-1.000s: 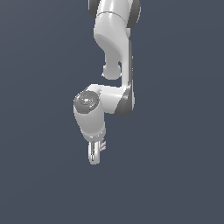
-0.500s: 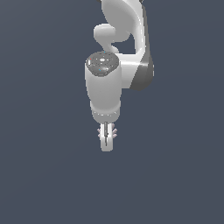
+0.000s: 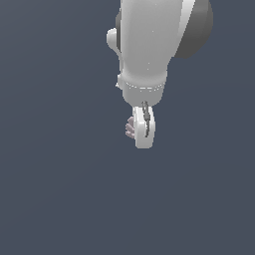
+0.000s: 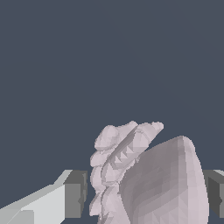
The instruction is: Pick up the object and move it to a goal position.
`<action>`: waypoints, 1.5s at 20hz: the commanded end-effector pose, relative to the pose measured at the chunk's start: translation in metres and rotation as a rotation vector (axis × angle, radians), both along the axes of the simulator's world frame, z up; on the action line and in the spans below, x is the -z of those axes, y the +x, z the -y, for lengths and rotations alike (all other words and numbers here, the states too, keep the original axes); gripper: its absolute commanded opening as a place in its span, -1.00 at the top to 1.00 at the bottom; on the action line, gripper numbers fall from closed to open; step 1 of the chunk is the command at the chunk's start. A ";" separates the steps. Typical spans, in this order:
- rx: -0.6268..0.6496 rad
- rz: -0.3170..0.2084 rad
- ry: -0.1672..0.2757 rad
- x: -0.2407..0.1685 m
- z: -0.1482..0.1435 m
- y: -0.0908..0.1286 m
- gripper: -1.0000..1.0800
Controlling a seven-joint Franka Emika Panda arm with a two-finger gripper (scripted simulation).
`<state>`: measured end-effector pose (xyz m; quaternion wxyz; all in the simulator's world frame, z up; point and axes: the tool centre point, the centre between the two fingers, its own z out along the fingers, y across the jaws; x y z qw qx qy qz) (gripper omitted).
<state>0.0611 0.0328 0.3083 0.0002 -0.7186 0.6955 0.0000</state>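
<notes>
— Exterior view first: what do we see around the arm?

— Only a flat, dark blue-grey backdrop on every side. We make out no table edge, no surface line, nothing else beside the arm. The arm itself fills the upper middle, smooth and white with a dark grey rounded joint at the exterior view's right.

— And what stands in the way of the object?

— The end effector does. From this side we see one white finger edge-on, and it covers most of the object; only a small pinkish, ridged sliver peeks out at the exterior view's left of that finger.

— Does the wrist view help us?

— It does. There the object sits large between the two fingers, one a pale grey block with a darker pad, the other just a dark block at the frame's edge. The end effector is closed around the object, its pads pressed to either side.

— Shape and texture?

— Lumpy and faceted, pale pinkish-grey. One part is a smooth, rounded dome; beside it run stacked, bumpy folds with small toothed ridges, like a frill.
</notes>
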 end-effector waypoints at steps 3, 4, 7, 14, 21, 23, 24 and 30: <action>0.001 0.000 -0.001 -0.047 -0.023 -0.006 1.00; 0.001 0.000 -0.002 -0.057 -0.028 -0.007 1.00; 0.001 0.000 -0.002 -0.086 -0.042 -0.011 1.00; 0.000 0.000 -0.001 -0.145 -0.072 -0.016 1.00; -0.002 0.000 -0.001 -0.182 -0.091 -0.018 1.00; -0.002 0.000 -0.001 -0.188 -0.094 -0.019 1.00; -0.002 0.000 0.000 -0.191 -0.096 -0.019 1.00; -0.002 0.000 0.000 -0.201 -0.101 -0.019 1.00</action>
